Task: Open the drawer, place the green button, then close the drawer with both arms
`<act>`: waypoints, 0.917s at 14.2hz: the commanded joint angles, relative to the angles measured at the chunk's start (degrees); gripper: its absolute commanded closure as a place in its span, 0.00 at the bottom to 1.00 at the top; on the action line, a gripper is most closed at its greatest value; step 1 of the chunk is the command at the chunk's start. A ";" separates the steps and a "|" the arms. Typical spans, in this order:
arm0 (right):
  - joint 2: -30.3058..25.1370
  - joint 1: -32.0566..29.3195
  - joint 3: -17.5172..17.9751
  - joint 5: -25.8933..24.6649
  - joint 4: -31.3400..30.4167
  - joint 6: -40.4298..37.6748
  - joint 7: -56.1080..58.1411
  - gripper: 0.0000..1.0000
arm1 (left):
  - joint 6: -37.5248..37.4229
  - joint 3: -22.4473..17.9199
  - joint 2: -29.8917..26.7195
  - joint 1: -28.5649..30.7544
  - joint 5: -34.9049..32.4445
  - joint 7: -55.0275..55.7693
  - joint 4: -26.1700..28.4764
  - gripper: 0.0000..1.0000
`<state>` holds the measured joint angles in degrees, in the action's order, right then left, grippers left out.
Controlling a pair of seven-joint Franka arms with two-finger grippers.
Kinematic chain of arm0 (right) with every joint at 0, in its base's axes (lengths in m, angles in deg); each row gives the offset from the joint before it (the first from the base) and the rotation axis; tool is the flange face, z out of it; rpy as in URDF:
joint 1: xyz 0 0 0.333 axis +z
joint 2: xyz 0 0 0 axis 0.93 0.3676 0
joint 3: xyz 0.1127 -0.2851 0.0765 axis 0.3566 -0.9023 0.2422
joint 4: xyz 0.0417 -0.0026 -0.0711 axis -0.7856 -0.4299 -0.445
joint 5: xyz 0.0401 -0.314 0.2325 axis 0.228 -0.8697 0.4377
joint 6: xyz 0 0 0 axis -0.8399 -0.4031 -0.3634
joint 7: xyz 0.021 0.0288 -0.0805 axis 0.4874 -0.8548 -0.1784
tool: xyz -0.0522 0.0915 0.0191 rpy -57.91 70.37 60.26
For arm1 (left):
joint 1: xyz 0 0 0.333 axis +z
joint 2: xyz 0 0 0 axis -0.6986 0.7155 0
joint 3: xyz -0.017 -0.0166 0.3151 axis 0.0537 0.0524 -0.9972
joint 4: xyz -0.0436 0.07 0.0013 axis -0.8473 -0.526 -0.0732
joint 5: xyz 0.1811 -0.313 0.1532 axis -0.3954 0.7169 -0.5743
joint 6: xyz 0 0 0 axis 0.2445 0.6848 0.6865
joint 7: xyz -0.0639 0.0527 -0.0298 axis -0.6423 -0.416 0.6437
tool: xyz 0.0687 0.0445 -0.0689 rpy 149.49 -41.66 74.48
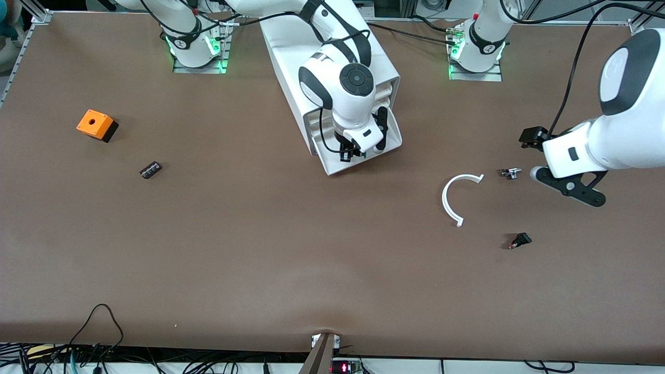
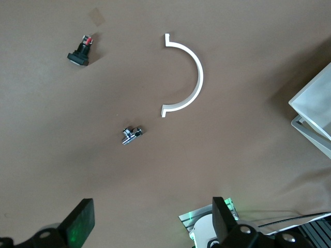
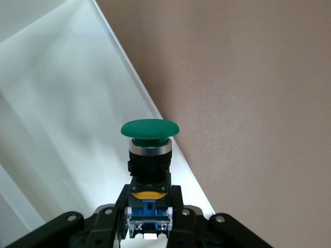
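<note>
**Green button held over the pulled-out drawer**

You have the button (image 3: 149, 150) clamped in the right gripper (image 3: 149, 219): its fingers are closed on the blue rear part, and the round green cap points away from the wrist. In the front view the right gripper (image 1: 353, 150) hangs over the drawer (image 1: 389, 140), the lowest one of the white cabinet (image 1: 332, 67), which stands pulled out toward the front camera. The right wrist view shows the cap over the drawer's white floor, close to its rim where the brown table (image 1: 260, 249) begins.

Your left gripper (image 1: 563, 179) waits over the table toward the left arm's end, its fingers spread wide with nothing between them. Just beside it on the table lies a small metal part (image 1: 510, 173). A white curved strip (image 1: 457, 197) lies between that part and the cabinet, and a black-and-red switch (image 1: 520, 241) sits nearer the front camera.

Toward the right arm's end, well apart from the cabinet, you can see an orange cube (image 1: 96, 124) with a hole and a small dark block (image 1: 150, 170).
</note>
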<state>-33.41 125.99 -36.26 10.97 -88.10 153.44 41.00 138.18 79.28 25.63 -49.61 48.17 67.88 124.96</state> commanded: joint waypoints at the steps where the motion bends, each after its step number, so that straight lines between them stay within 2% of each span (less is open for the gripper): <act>1: -0.04 1.15 -0.53 1.01 -0.79 -0.55 -0.72 0.80 | 2.75 -0.14 0.04 1.42 -0.45 -0.97 -0.30 0.00; 2: -0.04 1.68 -0.62 1.01 -1.41 -0.12 -0.98 0.80 | 6.87 -0.14 -2.32 1.95 0.34 -0.54 3.01 0.00; 3: -0.04 1.85 -0.62 1.01 -1.68 -0.11 -2.11 0.80 | 12.48 -0.23 -6.43 2.22 0.43 1.73 8.79 0.00; 5: 0.48 2.12 -0.62 0.66 -1.77 -0.11 -3.09 0.79 | 21.20 0.03 -13.21 4.06 0.52 11.81 19.61 0.00; 6: 0.49 2.29 -0.53 0.83 -1.77 -0.11 -3.18 0.73 | 23.15 0.38 -15.41 4.85 0.35 16.30 22.96 0.00; 8: 0.49 2.30 -0.71 0.92 -1.68 -0.02 -3.62 0.54 | 25.53 0.56 -17.97 5.12 -0.10 18.80 26.58 0.00; 10: 0.49 2.30 -0.71 0.92 -1.68 0.06 -3.62 0.38 | 27.65 0.48 -20.78 5.21 0.17 18.72 29.92 0.00; 11: 0.49 2.30 -0.71 0.92 -1.59 0.06 -3.62 0.26 | 27.57 0.47 -22.71 5.12 0.34 18.80 31.25 0.00; 13: 0.31 2.30 -0.79 0.92 -1.42 0.06 -3.62 0.05 | 26.43 0.56 -24.57 4.69 0.69 18.81 31.17 0.00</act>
<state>-32.84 127.43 -36.32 11.18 -89.43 153.47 38.16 163.90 79.26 5.42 -45.04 48.32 85.91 152.83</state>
